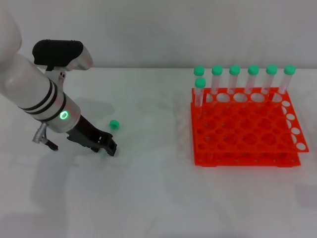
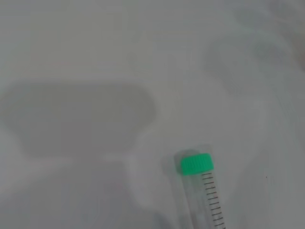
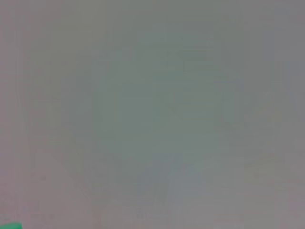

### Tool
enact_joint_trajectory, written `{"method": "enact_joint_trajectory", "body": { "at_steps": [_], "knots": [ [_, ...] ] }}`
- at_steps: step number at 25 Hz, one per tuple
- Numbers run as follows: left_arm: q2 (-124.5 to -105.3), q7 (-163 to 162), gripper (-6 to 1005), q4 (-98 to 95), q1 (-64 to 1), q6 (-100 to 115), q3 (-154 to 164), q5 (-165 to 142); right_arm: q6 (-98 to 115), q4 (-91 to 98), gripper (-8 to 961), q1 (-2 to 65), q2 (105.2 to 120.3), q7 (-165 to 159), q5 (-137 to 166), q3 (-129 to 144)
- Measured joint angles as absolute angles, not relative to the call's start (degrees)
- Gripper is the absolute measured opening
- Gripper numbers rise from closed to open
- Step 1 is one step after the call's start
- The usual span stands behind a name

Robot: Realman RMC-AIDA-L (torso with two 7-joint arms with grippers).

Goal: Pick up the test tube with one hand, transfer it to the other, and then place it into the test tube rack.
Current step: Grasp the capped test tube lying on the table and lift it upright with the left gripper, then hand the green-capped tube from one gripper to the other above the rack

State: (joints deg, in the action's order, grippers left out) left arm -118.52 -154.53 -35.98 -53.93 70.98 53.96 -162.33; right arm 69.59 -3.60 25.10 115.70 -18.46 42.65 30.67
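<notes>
The test tube lies flat on the white table; its green cap (image 1: 114,124) shows in the head view, and the left wrist view shows the cap and clear graduated body (image 2: 209,195) close up. My left gripper (image 1: 108,145), black on a silver wrist with a green light, is down at the table just in front of the cap, at the tube's body. The orange-red test tube rack (image 1: 237,148) stands to the right, far from the gripper. My right gripper is out of view; its wrist view shows only blank grey surface with a green sliver (image 3: 9,225) at one corner.
Several green-capped tubes (image 1: 235,79) stand upright along the rack's back row, with one more (image 1: 199,91) in the second row at its left end. The white table (image 1: 158,198) stretches between the gripper and the rack.
</notes>
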Motion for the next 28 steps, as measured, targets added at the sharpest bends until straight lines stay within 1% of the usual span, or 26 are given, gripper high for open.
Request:
{"method": "enact_joint_trajectory", "body": {
  "at_steps": [6, 11, 14, 23, 25, 28],
  "knots": [
    [-118.57, -154.3, 460, -35.8, -54.3, 71.1, 54.0, -162.3, 69.5, -3.5, 838, 24.8, 115.65, -18.5, 42.6, 30.7],
    [-118.64, -154.3, 319, -35.1, -54.8, 71.1, 54.2, -162.2, 69.5, -3.5, 838, 24.6, 115.54, -18.5, 42.4, 30.7],
    [-118.65, -154.2, 192, -34.8, -55.0, 71.1, 54.3, -162.1, 69.4, -3.1, 838, 24.5, 115.54, -18.5, 42.4, 30.7],
    [-118.84, -151.5, 196, -37.7, -53.0, 67.4, 53.6, -159.9, 69.1, -2.3, 838, 24.1, 115.58, -18.5, 42.4, 30.7],
    [-118.86, -149.0, 197, -39.3, -51.3, 64.2, 53.6, -155.9, 69.1, -2.1, 838, 24.0, 115.58, -18.5, 42.3, 30.6],
    [-118.95, -141.1, 198, -42.0, -46.8, 57.6, 53.6, -145.2, 69.2, -2.1, 838, 23.9, 115.6, -18.5, 42.3, 30.6]
  ]
}}
